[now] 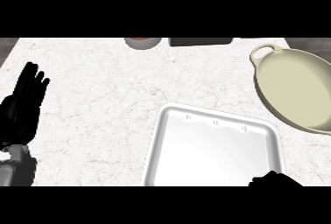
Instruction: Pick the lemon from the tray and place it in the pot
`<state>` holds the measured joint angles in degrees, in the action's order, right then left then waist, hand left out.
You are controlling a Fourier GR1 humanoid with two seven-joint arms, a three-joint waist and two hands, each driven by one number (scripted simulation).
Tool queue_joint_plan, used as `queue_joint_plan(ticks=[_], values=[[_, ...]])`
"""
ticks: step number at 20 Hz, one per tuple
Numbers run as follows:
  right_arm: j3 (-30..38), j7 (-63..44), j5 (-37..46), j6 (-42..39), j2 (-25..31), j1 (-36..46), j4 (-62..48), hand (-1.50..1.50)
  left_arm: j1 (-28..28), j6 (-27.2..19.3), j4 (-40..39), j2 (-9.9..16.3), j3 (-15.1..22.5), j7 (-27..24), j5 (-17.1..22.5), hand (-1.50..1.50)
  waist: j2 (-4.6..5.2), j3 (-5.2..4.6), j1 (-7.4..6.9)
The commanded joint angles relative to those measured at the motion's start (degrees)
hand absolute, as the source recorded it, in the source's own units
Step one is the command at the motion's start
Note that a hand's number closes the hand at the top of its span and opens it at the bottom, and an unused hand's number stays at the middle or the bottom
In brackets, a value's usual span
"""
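Observation:
A white tray lies on the counter at the lower middle, and its visible inside is bare. At the right stands a cream oval pot with a loop handle; nothing shows in it. No lemon is in sight. My left hand rests open at the left edge, fingers straight and pointing up. Only a small black part of my right hand shows at the lower edge, over the tray's near right corner. What it holds, if anything, is hidden.
At the counter's far edge, a grey bowl stands with a dark flat object beside it. Pale marble counter stretches between my left hand and the tray.

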<state>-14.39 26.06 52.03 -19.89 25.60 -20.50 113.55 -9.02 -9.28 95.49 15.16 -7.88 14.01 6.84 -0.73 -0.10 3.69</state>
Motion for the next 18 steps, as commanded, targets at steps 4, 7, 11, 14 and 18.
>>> queue_joint_plan(ticks=[4, 7, 11, 14, 18], values=[[14.04, -4.52, -17.32, 2.01, -7.09, -9.53, 19.22, 1.5, 1.08, 0.17, -0.51, -0.35, -0.11, -1.0, -0.2, 0.0, 0.15, -0.01, 0.01], [23.56, -3.55, -24.1, 4.65, -8.49, -9.2, 19.55, 1.5, -0.53, -0.26, 1.17, -0.67, 1.18, 0.89, -0.74, 0.0, 0.38, 0.15, -1.41], [35.91, -9.75, -38.4, 0.02, -7.18, -6.55, 21.99, 1.5, 1.57, 0.92, 1.62, -1.08, 1.76, -0.57, -0.7, 0.0, 0.56, 0.09, -2.79], [41.9, -14.99, -41.75, 0.45, -5.64, -1.66, 19.82, 1.5, 1.66, 2.61, -1.86, -2.13, 1.61, -4.32, 0.11, 0.0, 0.74, 0.05, -3.27], [45.34, -21.11, -47.32, -2.37, 0.53, 8.94, 9.38, 1.5, -2.61, 1.8, 1.1, -0.59, 1.12, 1.44, -0.01, 0.0, 0.74, 0.09, -4.01]])
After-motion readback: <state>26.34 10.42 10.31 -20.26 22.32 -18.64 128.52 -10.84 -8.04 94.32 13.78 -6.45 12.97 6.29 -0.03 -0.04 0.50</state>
